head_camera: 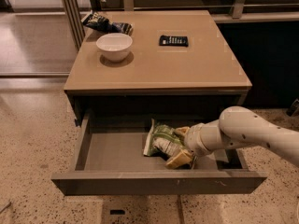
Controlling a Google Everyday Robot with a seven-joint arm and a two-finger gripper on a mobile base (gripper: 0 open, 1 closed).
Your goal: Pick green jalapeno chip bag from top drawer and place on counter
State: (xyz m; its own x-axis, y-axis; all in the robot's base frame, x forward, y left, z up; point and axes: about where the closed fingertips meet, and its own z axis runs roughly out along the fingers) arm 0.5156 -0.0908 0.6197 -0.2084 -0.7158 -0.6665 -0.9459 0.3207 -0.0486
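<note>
While the green jalapeno chip bag (161, 141) lies right of centre in the top drawer (112, 152), the gripper (180, 146) straddles it, jaws apart: the grasp comes next, then the lift to the counter (187, 71).

an office-like building: speckled terrazzo floor (32, 125), glass sliding door (35, 36).

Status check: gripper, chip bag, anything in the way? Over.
Gripper in top drawer, against green jalapeno chip bag. Bag on drawer floor, not yet lifted. Counter: white bowl, dark snack bag, black snack bar toward the back.
</note>
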